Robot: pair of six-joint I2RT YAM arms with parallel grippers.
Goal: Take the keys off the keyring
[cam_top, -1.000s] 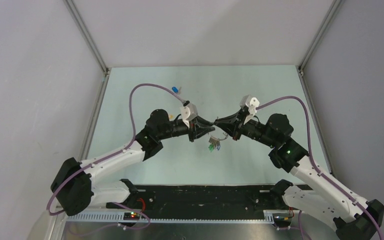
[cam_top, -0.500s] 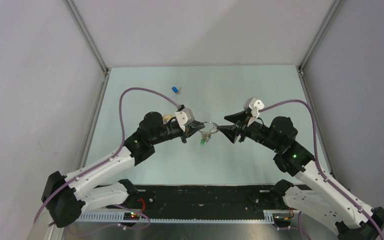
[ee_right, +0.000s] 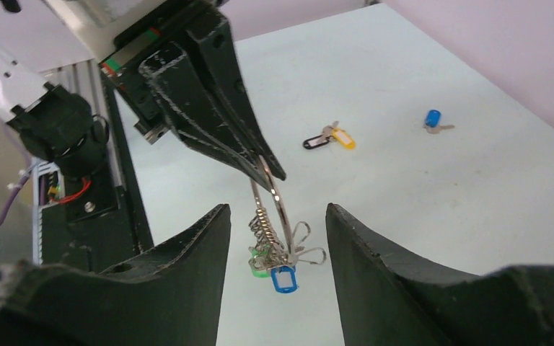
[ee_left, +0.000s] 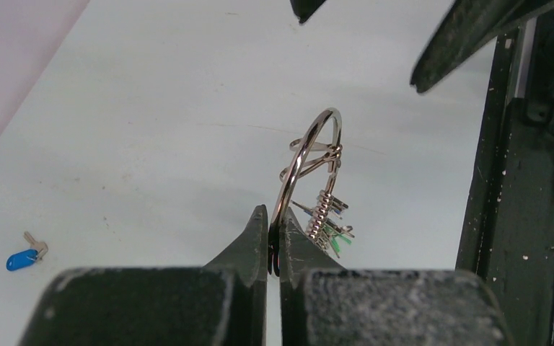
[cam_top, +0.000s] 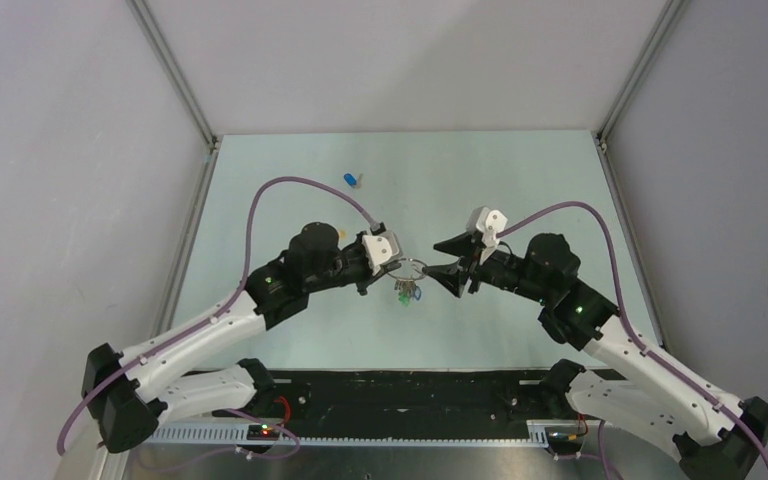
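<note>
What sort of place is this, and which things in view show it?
Probably a robotics lab cell: grey walls, a pale table, a left arm and right arm bolted at its edge, the left tool pinching a keyring.

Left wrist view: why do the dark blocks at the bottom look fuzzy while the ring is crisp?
Left wrist view: those belong to the left gripper, likely too near the lens; the keyring, farther out, is sharp. Right wrist view: the right gripper blurs likewise.

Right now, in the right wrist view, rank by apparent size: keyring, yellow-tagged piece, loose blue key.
1. keyring, nearest the camera.
2. yellow-tagged piece.
3. loose blue key, slightly smaller but farther off, so that gap is unsure.
</note>
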